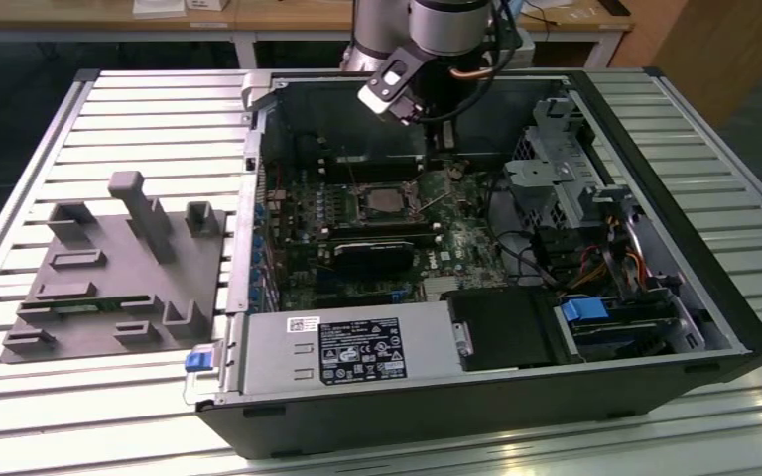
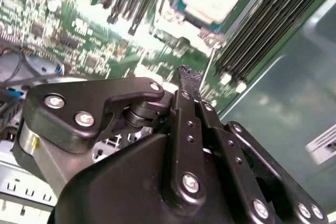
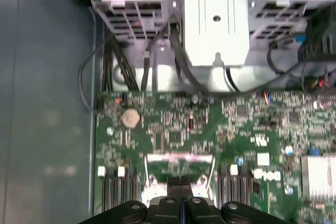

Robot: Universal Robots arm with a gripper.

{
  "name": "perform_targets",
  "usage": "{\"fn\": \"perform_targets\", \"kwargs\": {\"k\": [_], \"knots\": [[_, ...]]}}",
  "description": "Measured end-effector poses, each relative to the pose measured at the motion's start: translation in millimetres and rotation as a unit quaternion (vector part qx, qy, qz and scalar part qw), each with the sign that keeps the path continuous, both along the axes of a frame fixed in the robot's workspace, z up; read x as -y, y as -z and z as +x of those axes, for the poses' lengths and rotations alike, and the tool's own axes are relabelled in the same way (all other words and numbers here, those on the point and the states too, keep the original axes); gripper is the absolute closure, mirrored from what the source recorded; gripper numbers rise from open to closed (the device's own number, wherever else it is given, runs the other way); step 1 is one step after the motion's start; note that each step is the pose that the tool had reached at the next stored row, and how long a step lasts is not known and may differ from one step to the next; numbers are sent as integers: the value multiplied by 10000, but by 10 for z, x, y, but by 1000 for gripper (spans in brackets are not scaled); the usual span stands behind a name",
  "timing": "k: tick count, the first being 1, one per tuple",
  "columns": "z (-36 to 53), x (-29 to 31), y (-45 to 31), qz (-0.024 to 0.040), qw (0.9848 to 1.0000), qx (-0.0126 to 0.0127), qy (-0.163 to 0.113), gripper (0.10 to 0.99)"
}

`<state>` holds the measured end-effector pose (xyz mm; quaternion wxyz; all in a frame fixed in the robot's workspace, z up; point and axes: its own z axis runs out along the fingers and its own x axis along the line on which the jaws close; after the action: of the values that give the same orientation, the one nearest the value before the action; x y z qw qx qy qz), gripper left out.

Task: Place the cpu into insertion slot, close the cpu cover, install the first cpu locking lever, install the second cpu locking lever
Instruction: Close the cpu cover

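Silvery-grey metal tops the cpu (image 1: 385,203), which sits seated in the insertion slot (image 1: 354,198) at the middle of the green motherboard (image 1: 467,243). The gripper (image 1: 437,149) hangs inside the open computer case (image 1: 487,416), just beyond the socket and near the case's far wall. In both wrist views its fingers (image 3: 176,184) are pressed together, and nothing appears to be held between them.

Surroundings:
- Long black memory slots (image 2: 262,35) flank the socket on two sides.
- A silver drive cage (image 1: 554,169) with black cables stands on the exterior view's right, close to the arm.
- A black heatsink (image 1: 368,253) lies on the near side of the socket.
- A coin battery (image 3: 130,118) sits on the board ahead of the fingertips.

Markings: the power supply (image 1: 341,352) carries a black label with white print and a small barcode sticker, both too fine to read.

Clearance: the case walls bound the work area on all sides, and the top is open. A grey moulded fixture (image 1: 116,278) rests on the slatted metal table (image 1: 116,119), well apart on the exterior view's left.
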<state>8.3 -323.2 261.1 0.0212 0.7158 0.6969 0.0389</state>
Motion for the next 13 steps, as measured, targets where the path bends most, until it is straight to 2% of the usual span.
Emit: {"fn": "perform_targets", "kwargs": {"k": [8,13], "knots": [[278,0,0,0,10000,-7,0,984],[373,0,2,0,10000,-10,-1,984]]}}
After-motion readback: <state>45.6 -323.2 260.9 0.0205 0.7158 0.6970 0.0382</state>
